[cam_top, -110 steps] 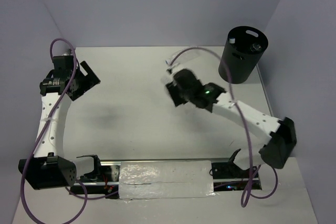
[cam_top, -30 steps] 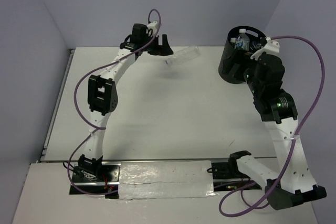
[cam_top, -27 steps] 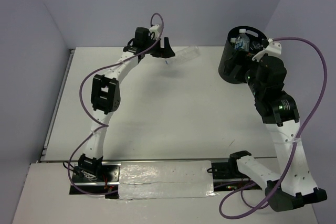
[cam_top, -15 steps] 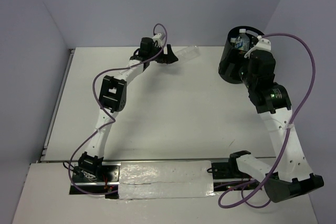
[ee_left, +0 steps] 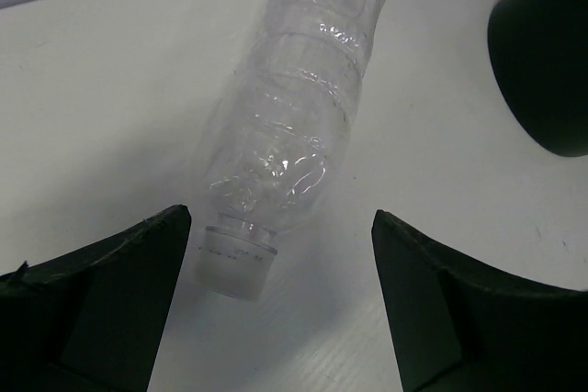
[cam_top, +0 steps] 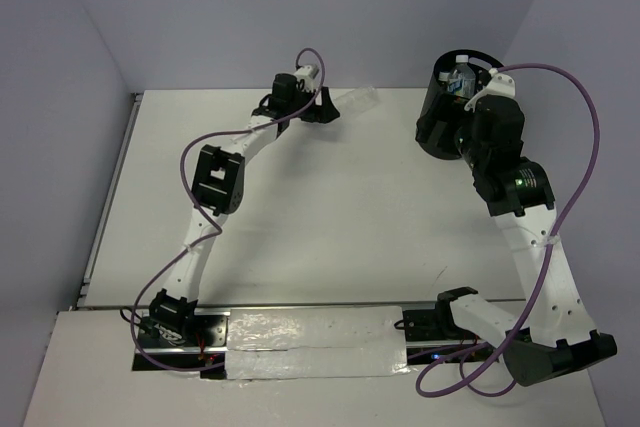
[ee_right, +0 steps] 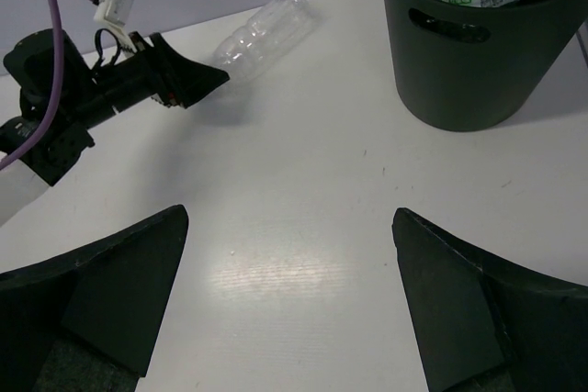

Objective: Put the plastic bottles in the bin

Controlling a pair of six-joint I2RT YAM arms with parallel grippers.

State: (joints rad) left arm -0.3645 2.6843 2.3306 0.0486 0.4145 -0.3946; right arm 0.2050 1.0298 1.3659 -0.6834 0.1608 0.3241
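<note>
One clear plastic bottle (ee_left: 294,126) lies on the white table, its white cap (ee_left: 234,259) pointing at my left gripper (ee_left: 280,218). The jaws are open. The cap sits between the fingers, nearer the left one, and touches neither. From above, this bottle (cam_top: 355,102) lies at the far edge, just right of the left gripper (cam_top: 320,107). The black bin (cam_top: 455,107) stands at the far right with a blue-labelled bottle (cam_top: 460,77) inside. My right gripper (ee_right: 289,216) hangs open over bare table, near the bin (ee_right: 469,71), holding nothing.
Purple cables loop off both arms (cam_top: 575,147). The bin (ee_left: 547,52) shows at the upper right of the left wrist view, well apart from the bottle. The grey back wall (cam_top: 300,7) rises right behind the bottle.
My left gripper has slid right and slightly nearer, up to the bottle's cap end, and its jaws have narrowed a little. The right arm has shifted slightly left beside the bin.
</note>
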